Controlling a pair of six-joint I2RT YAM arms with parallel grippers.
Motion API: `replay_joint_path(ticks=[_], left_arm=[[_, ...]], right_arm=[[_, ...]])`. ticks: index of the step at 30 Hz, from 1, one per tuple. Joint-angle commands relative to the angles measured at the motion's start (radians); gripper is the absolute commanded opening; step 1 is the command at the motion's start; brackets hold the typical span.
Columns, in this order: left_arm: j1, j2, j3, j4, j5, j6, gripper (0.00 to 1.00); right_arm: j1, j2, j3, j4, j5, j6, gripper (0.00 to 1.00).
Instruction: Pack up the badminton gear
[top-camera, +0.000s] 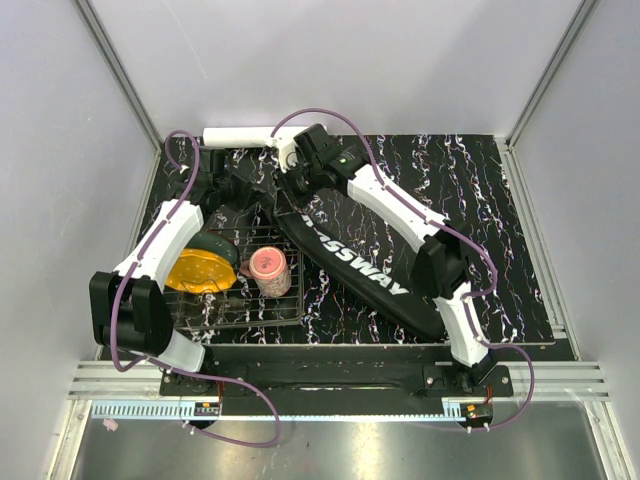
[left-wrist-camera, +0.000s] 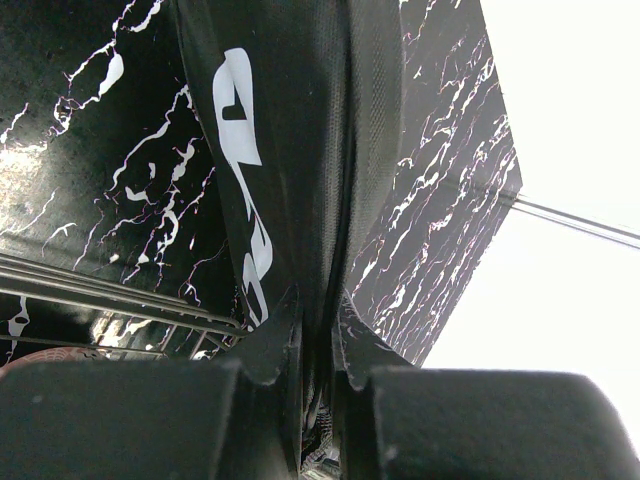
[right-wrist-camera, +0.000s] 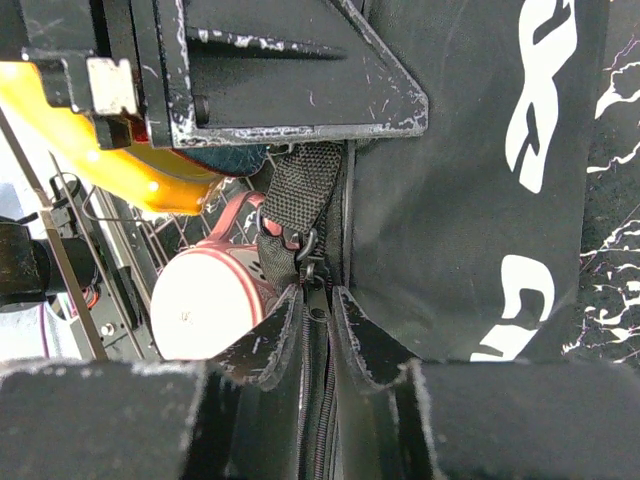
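Observation:
The long black "CROSSWAY" bag lies diagonally across the marbled table. Its far end is near the wire rack. My left gripper is shut on the bag's fabric edge at that end. The left wrist view shows its jaws pinching a fold of the bag. My right gripper meets it from the other side. In the right wrist view its jaws are shut on the zipper pull of the bag, just below a webbing strap. A white tube lies at the back edge. Rackets and shuttlecocks are out of view.
A wire rack at front left holds the yellow-black object and the pink cup. Cup and yellow object sit close left of the right gripper. White walls enclose the table.

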Motion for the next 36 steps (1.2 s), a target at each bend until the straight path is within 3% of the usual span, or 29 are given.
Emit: replay_joint_path(ticks=[1,7,15,18,23,36], left_arm=[[0.0,-0.033,0.049,0.017,0.027,0.016,0.0],[-0.003,-0.031,0.051,0.018,0.025,0.013,0.0],[-0.001,-0.044,0.049,0.004,-0.016,0.018,0.0],[-0.003,-0.054,0.05,-0.008,-0.08,0.009,0.0],[-0.001,-0.07,0.069,-0.032,-0.218,-0.013,0.0],[-0.003,-0.117,0.072,-0.016,-0.288,-0.027,0.0]], right_arm=[[0.011,0.026,0.06,0.022,-0.006,-0.01,0.24],[0.022,0.049,0.092,-0.001,0.004,-0.019,0.22],[0.03,0.029,0.104,-0.03,0.076,-0.018,0.0],[0.028,0.007,0.094,-0.05,0.122,-0.003,0.0],[0.028,-0.072,0.018,-0.076,0.213,0.163,0.0],[0.011,-0.164,-0.126,-0.093,0.253,0.344,0.0]])
